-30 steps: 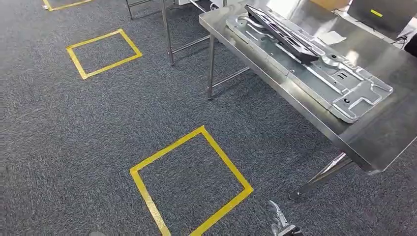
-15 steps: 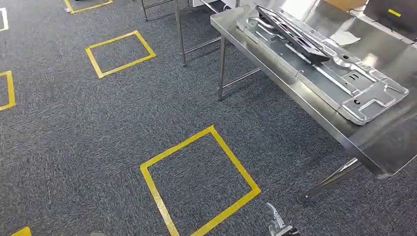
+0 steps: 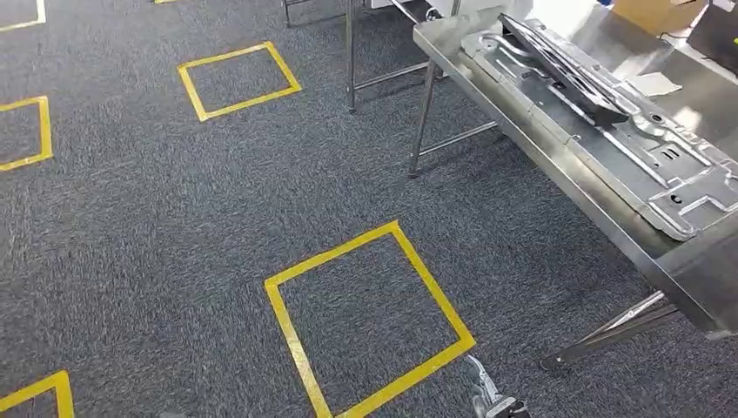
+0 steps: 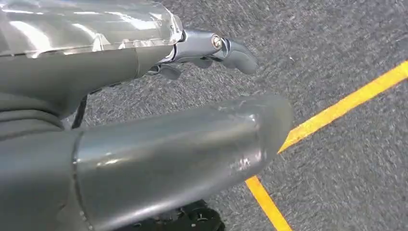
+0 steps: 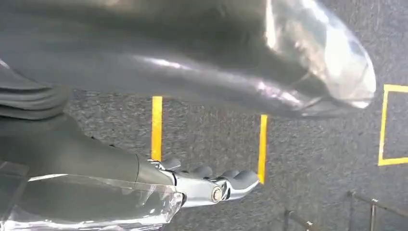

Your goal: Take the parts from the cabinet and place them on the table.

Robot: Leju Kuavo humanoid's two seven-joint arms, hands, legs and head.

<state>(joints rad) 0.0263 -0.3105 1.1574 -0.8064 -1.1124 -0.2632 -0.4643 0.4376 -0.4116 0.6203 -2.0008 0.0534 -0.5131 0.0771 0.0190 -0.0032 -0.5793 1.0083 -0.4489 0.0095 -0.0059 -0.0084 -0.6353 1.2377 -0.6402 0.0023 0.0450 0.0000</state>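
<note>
my left hand (image 4: pixel 144 144) hangs over the grey carpet (image 3: pixel 157 226) with its fingers (image 4: pixel 231 50) spread and holding nothing. yellow tape squares (image 3: pixel 370 318) mark the floor. my right hand (image 5: pixel 192 72) hangs open too, and the metal parts (image 3: pixel 600 113) lie flat on the shiny desk (image 3: pixel 696 270) on the right.

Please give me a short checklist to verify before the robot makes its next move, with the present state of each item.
1. Left hand holds nothing: ok.
2. Right hand holds nothing: ok.
3. Silver panel lies on the steel table: ok.
4. Black part rests on the panel: ok.
5. Carpet around the yellow tape square free of obstacles: ok.
6. Cabinet located: cannot tell.
</note>
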